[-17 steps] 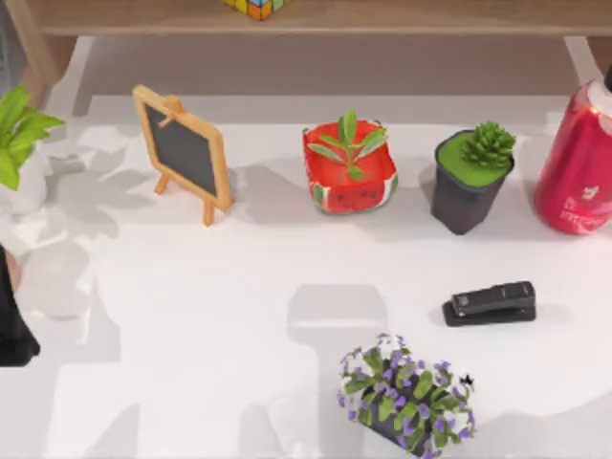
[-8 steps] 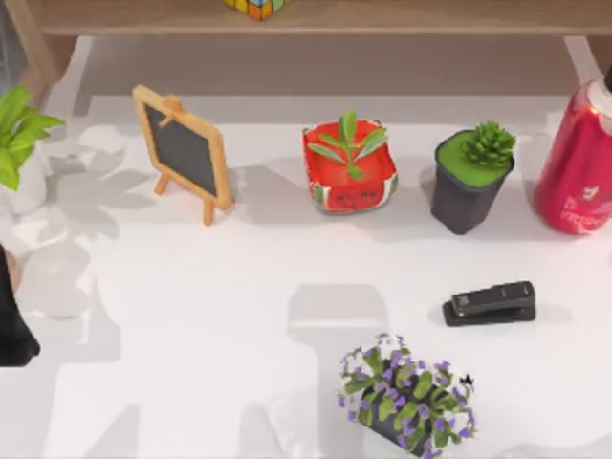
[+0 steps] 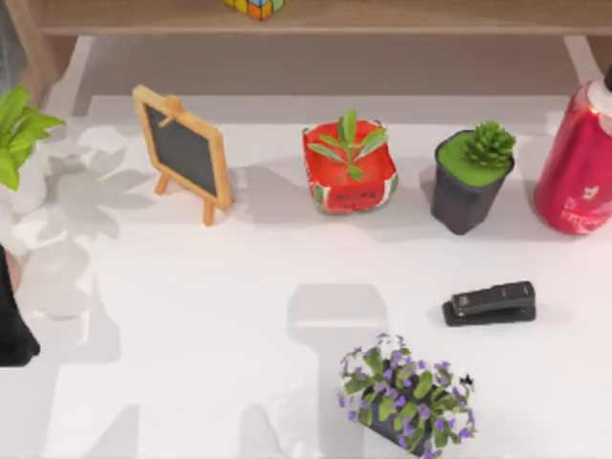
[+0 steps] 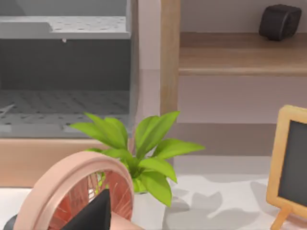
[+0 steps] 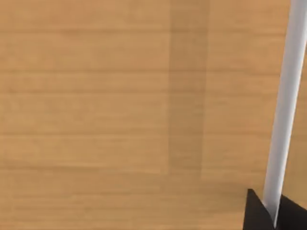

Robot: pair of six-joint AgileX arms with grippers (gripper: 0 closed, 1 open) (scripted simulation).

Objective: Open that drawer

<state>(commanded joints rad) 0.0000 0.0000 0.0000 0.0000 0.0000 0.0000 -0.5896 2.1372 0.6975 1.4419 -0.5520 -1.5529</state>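
In the right wrist view a light wooden drawer front (image 5: 120,96) is very close. A white bar handle (image 5: 285,96) runs along it. My right gripper (image 5: 276,215) has its two dark fingertips (image 5: 256,215) pressed on either side of that handle, shut on it. My left arm (image 3: 11,330) rests at the table's left edge in the top view. The left wrist view has one dark tip of the left gripper (image 4: 96,215) in front of a pink ring (image 4: 72,187).
On the white table stand a small chalkboard easel (image 3: 184,151), a watermelon pot (image 3: 350,172), a dark succulent pot (image 3: 470,177), a red bottle (image 3: 579,163), a black stapler (image 3: 490,303), a purple-flowered plant (image 3: 406,394) and a leafy plant (image 3: 19,134). A wooden shelf (image 3: 382,17) spans the back.
A faint shadow at the table's front right has slid out of the top view. The objects and the left arm have not moved.
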